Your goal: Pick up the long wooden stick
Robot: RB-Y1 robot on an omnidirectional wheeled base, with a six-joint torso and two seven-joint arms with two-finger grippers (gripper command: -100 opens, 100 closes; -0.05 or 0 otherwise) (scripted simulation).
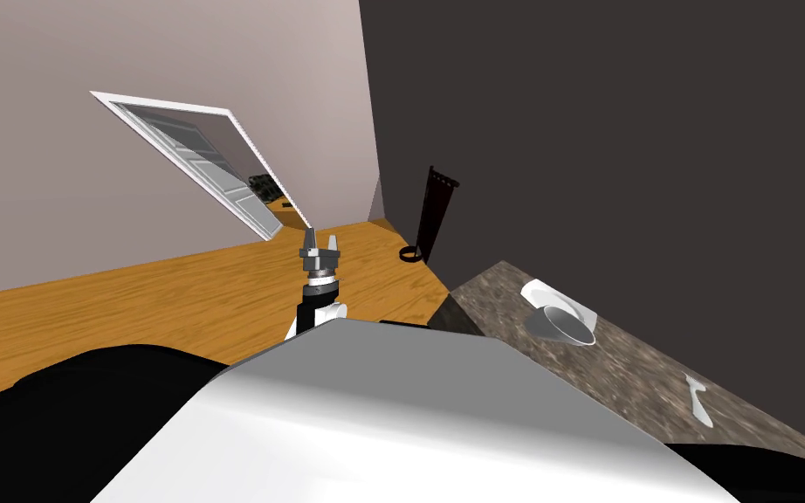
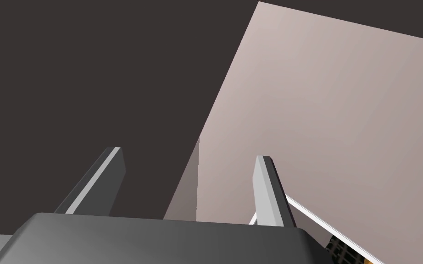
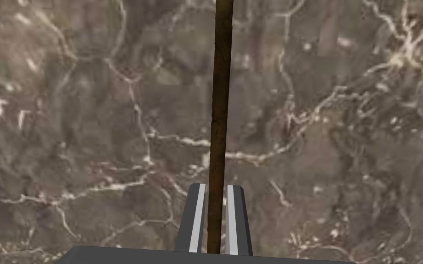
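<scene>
Looking at the biggest thing first, you have the brown stone counter [image 1: 645,384] with pale veins on the robot's right side. A pale bowl [image 1: 558,325] lies tipped on it, and a small white tool [image 1: 698,403] lies further along, well apart from the bowl.

Next comes the long brown stick [image 3: 219,91]. In the right wrist view it runs straight out from the claw, across the stone top. The right gripper [image 3: 216,187] is clenched on it, with its 2 thin fingers pressing the stick's 2 sides near 1 end.

So the grab looks done. What is left, I think, is the lift, or the end of it. You cannot tell from here if the stick lies on the stone or hangs just above it. A hold so near the end may let the far end droop, so go up slowly.

The left gripper [image 1: 320,236] is up in front of the chest, its fingers spread wide and holding nothing
</scene>
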